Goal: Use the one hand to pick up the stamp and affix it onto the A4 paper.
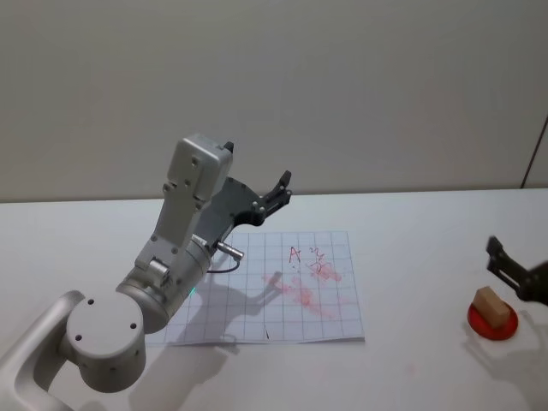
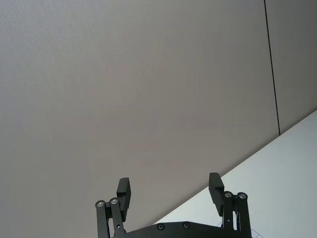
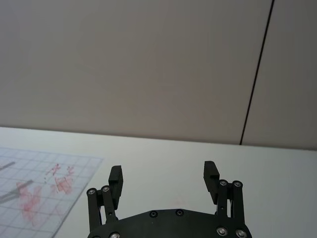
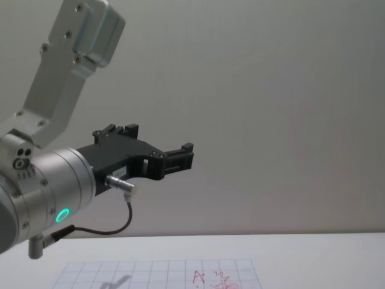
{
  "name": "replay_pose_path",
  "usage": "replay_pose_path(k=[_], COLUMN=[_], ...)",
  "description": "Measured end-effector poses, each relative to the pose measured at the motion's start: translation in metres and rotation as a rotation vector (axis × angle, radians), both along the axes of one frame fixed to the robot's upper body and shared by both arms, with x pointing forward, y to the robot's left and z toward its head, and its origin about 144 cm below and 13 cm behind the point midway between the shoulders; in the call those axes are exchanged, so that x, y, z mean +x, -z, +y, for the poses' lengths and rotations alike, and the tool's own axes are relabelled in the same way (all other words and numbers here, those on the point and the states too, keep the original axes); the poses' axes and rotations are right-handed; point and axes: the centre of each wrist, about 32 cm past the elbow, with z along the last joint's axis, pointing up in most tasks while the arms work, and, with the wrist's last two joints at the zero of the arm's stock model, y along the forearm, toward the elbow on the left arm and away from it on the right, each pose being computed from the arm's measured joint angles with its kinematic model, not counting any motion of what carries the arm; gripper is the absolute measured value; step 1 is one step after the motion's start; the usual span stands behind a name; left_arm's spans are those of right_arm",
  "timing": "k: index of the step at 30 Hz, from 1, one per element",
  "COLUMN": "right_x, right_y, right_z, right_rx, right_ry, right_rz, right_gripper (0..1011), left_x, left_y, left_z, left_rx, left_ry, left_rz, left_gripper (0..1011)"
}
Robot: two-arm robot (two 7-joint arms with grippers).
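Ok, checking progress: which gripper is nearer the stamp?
The right gripper, close beside the stamp on its red pad; the left gripper is raised by the A4 paper, well away.

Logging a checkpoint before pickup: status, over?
Right gripper open beside stamp, not gripping. Stamp on red pad, off A4 paper. Left gripper open, raised high by the paper.

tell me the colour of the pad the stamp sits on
Red: the pad under the tan stamp shows best in the head view.

A grey wall (image 1: 342,86) (one dark vertical seam (image 3: 256,74)) backs the white table (image 1: 428,257).
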Motion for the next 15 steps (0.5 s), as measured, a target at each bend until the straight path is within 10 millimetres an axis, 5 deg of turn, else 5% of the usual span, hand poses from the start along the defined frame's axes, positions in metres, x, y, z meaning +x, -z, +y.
replay_pose_path(k=[15], right_x=[-0.020], right_y=[0.009], right_z=[-0.013], right_rx=[-0.047], right_ry=[0.068], right_rz=[0.147], right_gripper=[1001], left_x=[0.000], left_y=[0.000], left_z=[0.000], left_rx=[0.000], left_ry=[0.000], left_rz=[0.000], left_gripper=[1001])
